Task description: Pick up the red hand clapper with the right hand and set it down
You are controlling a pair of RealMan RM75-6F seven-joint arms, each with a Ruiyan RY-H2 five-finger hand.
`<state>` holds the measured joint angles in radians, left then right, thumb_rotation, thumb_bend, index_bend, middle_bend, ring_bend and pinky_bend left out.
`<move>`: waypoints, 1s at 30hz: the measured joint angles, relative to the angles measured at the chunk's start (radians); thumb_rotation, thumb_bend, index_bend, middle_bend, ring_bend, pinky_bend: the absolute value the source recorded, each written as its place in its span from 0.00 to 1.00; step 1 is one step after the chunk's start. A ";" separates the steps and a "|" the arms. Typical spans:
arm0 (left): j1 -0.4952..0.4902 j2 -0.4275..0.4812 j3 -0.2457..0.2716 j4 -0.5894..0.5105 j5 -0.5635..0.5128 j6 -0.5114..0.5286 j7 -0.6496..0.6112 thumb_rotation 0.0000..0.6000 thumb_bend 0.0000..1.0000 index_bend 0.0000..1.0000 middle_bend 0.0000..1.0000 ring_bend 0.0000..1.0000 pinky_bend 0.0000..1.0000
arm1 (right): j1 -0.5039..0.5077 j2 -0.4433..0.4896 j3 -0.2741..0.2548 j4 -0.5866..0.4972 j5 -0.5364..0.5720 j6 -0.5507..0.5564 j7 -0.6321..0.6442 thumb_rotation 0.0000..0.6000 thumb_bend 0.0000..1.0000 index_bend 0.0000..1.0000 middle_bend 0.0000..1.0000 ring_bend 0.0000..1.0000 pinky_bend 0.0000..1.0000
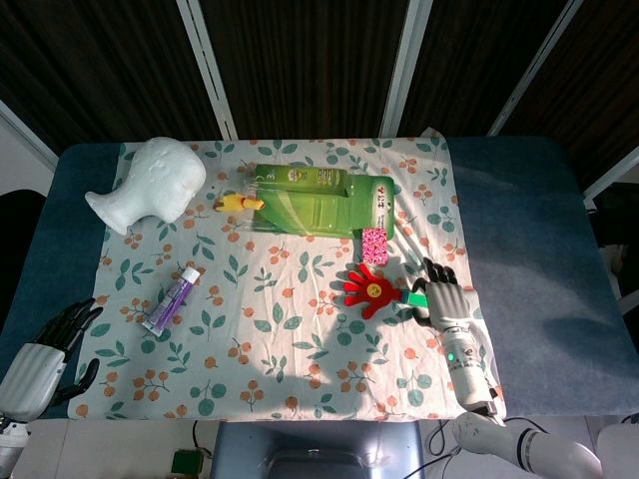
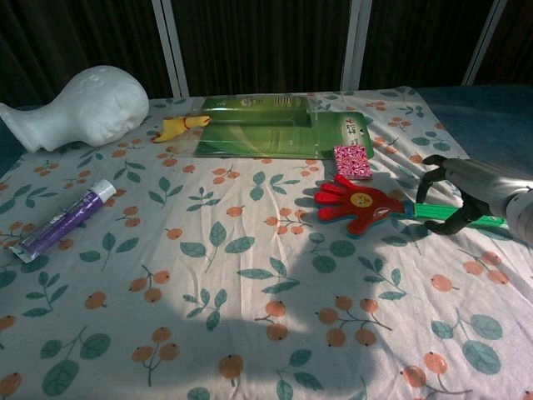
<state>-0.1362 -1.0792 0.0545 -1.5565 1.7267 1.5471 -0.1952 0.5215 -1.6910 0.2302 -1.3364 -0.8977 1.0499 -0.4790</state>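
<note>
The red hand clapper (image 1: 371,289) (image 2: 358,202) lies flat on the floral cloth, right of centre, with its green handle (image 2: 441,212) pointing toward the right. My right hand (image 1: 444,299) (image 2: 468,190) arches over the end of that handle. Its fingers (image 2: 428,177) curl down on the far side and the thumb comes in on the near side, still apart, and I see no firm grip. My left hand (image 1: 45,349) rests at the near left table edge with fingers spread, holding nothing; only the head view shows it.
A pink patterned box (image 1: 374,243) (image 2: 352,161) sits just behind the clapper. A green package (image 1: 319,200) (image 2: 279,133), a yellow toy (image 1: 240,204) and a white foam head (image 1: 150,185) lie farther back. A purple tube (image 1: 173,299) (image 2: 62,221) lies at the left.
</note>
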 measured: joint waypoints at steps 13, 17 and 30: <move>0.000 0.000 0.003 0.000 0.005 0.001 0.002 1.00 0.49 0.00 0.00 0.00 0.17 | 0.007 -0.005 -0.005 -0.001 0.001 0.014 0.009 1.00 0.44 0.54 0.03 0.00 0.00; -0.001 0.000 0.005 0.001 0.008 0.001 0.003 1.00 0.49 0.00 0.00 0.00 0.17 | 0.009 -0.006 -0.006 -0.001 0.006 0.018 0.005 1.00 0.45 0.56 0.04 0.00 0.00; -0.001 -0.002 0.007 0.005 0.013 0.004 0.004 1.00 0.49 0.00 0.00 0.00 0.17 | 0.012 -0.015 -0.008 0.007 0.013 0.025 0.009 1.00 0.45 0.61 0.11 0.00 0.00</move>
<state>-0.1373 -1.0808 0.0611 -1.5516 1.7395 1.5510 -0.1912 0.5338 -1.7058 0.2219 -1.3291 -0.8852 1.0748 -0.4698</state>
